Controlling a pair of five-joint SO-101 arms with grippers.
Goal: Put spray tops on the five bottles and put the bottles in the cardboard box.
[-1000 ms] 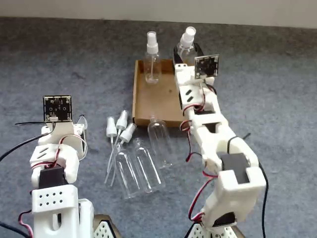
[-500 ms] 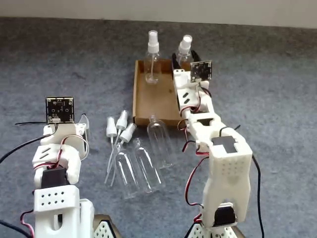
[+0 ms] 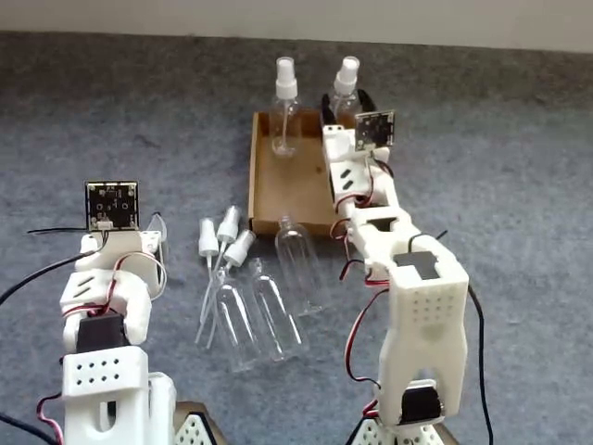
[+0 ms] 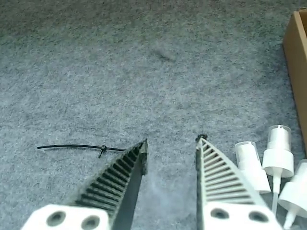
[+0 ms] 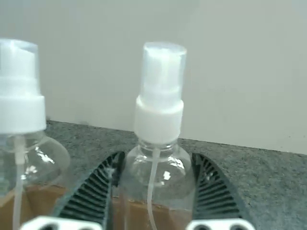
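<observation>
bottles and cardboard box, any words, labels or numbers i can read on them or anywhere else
None can be read. The capped bottle in the right gripper, the other bottles, the cardboard box and the loose spray tops are plain. The wrist camera boards carry marks too small to read.

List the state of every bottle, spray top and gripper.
Free capped clear plastic bottle: upright in brown cardboard box.
Other capped clear bottle: upright, clamped by right gripper.
Three clear bottles: lying uncapped on grey carpet.
Three white spray tops: lying loose.
Left gripper: open, empty.
</observation>
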